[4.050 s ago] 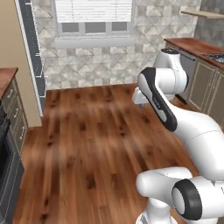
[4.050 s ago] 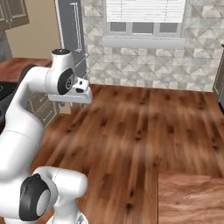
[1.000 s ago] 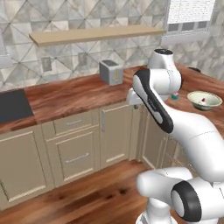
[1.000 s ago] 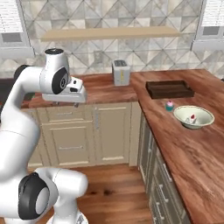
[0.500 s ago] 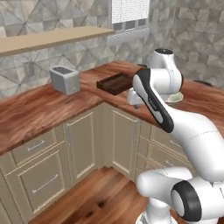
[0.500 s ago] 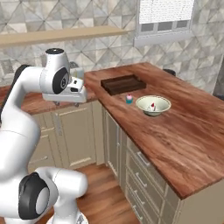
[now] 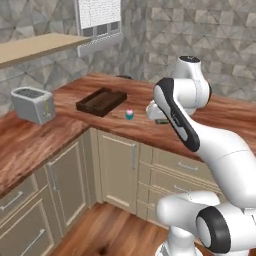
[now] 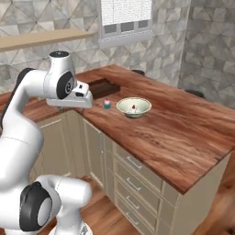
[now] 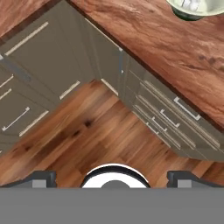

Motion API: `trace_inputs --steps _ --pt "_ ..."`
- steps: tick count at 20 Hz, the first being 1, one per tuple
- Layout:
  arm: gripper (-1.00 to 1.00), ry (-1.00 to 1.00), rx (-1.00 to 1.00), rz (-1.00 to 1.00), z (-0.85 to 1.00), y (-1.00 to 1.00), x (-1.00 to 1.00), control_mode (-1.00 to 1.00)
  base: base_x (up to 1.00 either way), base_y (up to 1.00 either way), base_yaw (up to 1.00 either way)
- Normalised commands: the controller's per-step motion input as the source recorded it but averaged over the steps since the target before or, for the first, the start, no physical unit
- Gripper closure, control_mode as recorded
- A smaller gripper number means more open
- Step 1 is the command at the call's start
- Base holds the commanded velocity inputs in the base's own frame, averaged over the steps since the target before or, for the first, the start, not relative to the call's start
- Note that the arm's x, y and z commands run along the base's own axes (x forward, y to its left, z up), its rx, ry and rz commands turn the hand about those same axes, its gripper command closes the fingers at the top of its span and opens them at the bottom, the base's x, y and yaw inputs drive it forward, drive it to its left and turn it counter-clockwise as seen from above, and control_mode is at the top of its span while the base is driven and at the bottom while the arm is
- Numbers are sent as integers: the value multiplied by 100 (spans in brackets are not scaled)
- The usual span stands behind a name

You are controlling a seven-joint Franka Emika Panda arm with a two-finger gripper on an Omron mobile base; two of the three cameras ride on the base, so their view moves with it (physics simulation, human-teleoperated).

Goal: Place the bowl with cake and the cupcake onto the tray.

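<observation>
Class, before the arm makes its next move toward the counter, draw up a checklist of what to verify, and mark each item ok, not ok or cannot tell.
1. Tray free of objects: ok.
2. Cupcake upright on the counter, apart from the bowl: ok.
3. Bowl with cake upright, slice inside: ok.
4. Gripper open and holding nothing: ok.
5. Gripper over a task object: not ok; it hangs above the floor beside the cabinets.
6. Toaster clear of the tray: ok.
</observation>
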Motion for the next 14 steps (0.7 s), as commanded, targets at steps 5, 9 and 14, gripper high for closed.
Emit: trace_inputs --steps 5,9,14 --pt "-100 0 0 0 0 0 0 100 5 53 -41" --pt "-100 0 0 0 0 0 0 100 11 51 -38" --pt "-100 0 0 0 0 0 0 100 25 54 -24"
